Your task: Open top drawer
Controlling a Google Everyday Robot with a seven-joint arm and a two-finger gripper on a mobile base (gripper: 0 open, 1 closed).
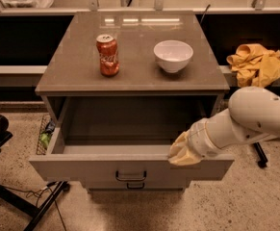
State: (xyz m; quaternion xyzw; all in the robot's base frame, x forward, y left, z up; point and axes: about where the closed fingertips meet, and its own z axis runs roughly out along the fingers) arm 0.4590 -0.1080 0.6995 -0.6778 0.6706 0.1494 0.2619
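The wide grey-beige top drawer point(82, 169) stands pulled well out of the low grey cabinet point(130, 79), filling the 6 o'clock part of the view. Its deep box shows only plain grey walls and floor. A small black bar handle point(131, 176) sits centred on its front, and a like handle on a lower drawer front point(135, 186) peeks out just beneath it.

The cream-coloured gripper point(180, 154) rests on the top edge of the drawer front, toward 4 o'clock from the drawer's middle, at the end of the thick white arm point(248, 121) that reaches in from 3 o'clock. The gripper is closed.

On the cabinet top, a red soda can point(108, 56) stands upright at 10 o'clock and a white round bowl point(173, 56) at 2 o'clock, well apart; what shows of the bowl's inside is plain white. A crumpled yellow cloth point(256, 64) lies on the shelf at 2 o'clock of the view. A wire basket point(43, 134) beside the cabinet at 9 o'clock holds something green.
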